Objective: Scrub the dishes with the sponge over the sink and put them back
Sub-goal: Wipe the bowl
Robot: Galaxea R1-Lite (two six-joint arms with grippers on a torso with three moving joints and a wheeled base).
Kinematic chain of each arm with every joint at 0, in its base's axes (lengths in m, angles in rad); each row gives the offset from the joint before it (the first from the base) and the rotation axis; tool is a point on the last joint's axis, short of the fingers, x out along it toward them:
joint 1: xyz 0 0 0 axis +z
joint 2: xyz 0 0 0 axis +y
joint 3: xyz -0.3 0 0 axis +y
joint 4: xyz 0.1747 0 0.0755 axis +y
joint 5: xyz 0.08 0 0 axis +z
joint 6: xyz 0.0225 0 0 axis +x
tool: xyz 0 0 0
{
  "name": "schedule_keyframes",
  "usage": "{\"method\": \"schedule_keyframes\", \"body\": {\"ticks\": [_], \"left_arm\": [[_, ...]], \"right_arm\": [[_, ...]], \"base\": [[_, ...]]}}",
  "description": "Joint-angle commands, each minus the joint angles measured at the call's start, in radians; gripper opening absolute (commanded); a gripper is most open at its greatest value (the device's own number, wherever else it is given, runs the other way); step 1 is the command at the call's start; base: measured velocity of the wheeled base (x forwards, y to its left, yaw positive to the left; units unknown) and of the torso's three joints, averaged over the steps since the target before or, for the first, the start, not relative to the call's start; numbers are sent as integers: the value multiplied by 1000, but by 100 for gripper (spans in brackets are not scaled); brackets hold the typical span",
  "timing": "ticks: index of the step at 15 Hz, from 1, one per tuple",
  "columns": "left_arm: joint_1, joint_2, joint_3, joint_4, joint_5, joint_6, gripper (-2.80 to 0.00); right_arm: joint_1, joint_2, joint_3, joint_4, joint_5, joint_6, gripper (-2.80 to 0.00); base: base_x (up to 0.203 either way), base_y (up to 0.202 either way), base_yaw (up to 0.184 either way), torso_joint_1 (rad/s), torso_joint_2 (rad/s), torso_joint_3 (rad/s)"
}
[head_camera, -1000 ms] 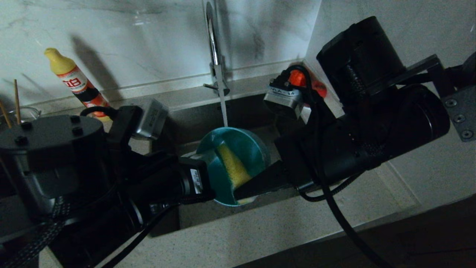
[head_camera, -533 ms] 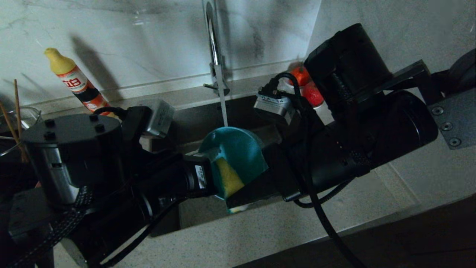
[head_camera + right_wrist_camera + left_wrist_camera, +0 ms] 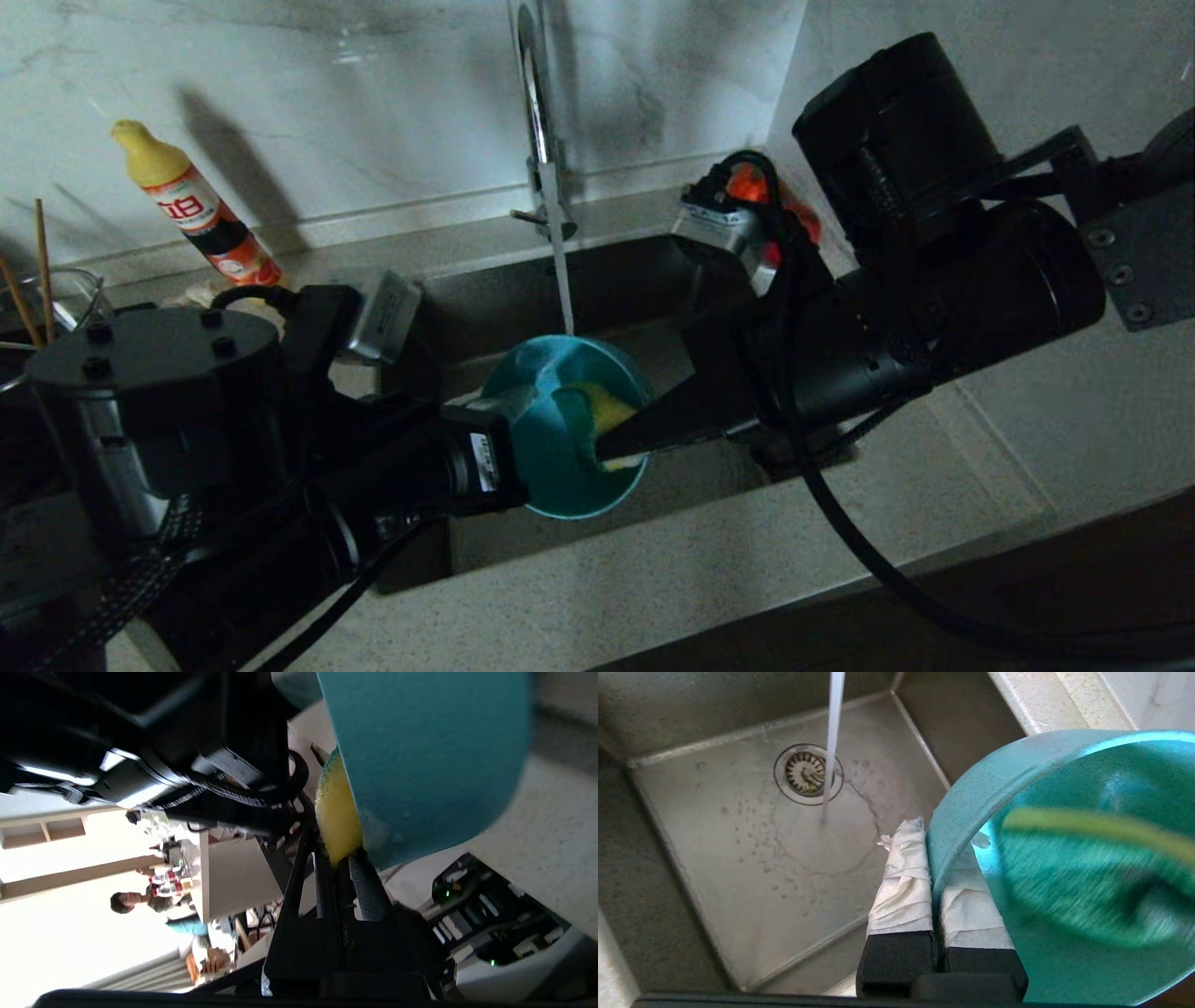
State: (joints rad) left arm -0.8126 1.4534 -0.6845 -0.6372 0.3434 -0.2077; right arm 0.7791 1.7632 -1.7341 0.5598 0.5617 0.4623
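Observation:
A teal bowl point(image 3: 551, 439) hangs tilted over the sink point(image 3: 644, 271), just beside the running stream from the tap point(image 3: 537, 112). My left gripper point(image 3: 513, 425) is shut on the bowl's rim; in the left wrist view its taped fingers point(image 3: 901, 877) pinch the rim of the bowl point(image 3: 966, 798) from both sides. My right gripper point(image 3: 605, 446) is shut on the yellow sponge point(image 3: 609, 406), which is pressed against the bowl's inside. The right wrist view shows the sponge point(image 3: 337, 812) clamped at the fingertips against the bowl's wall point(image 3: 430, 751). In the left wrist view the sponge point(image 3: 1083, 882) is a blurred smear.
Water falls beside the drain point(image 3: 808, 772) on the sink floor point(image 3: 738, 868). A yellow-capped detergent bottle point(image 3: 191, 210) stands by the back wall at the left. A glass pot with sticks point(image 3: 47, 285) is at the far left. Red-topped containers show behind the right arm.
The right gripper has swept the sponge from the bowl's middle down to its lower edge and then deeper inside. The bowl has sunk a little and tipped to face more upward.

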Motion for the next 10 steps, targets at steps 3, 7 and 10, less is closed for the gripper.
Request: {"method": "schedule_keyframes", "body": {"ticks": [3, 7, 10], "left_arm": [[3, -7, 18, -2, 1, 4, -280], [1, 4, 42, -4, -2, 6, -280], [2, 42, 44, -4, -3, 9, -280]], "right_arm": [[-6, -17, -58, 10, -15, 3, -280], [-6, -27, -62, 9, -54, 2, -280], [-7, -43, -65, 8, -54, 1, -280]], "base": [[0, 0, 0, 0, 0, 0], [0, 0, 0, 0, 0, 0], [0, 0, 0, 0, 0, 0]]}}
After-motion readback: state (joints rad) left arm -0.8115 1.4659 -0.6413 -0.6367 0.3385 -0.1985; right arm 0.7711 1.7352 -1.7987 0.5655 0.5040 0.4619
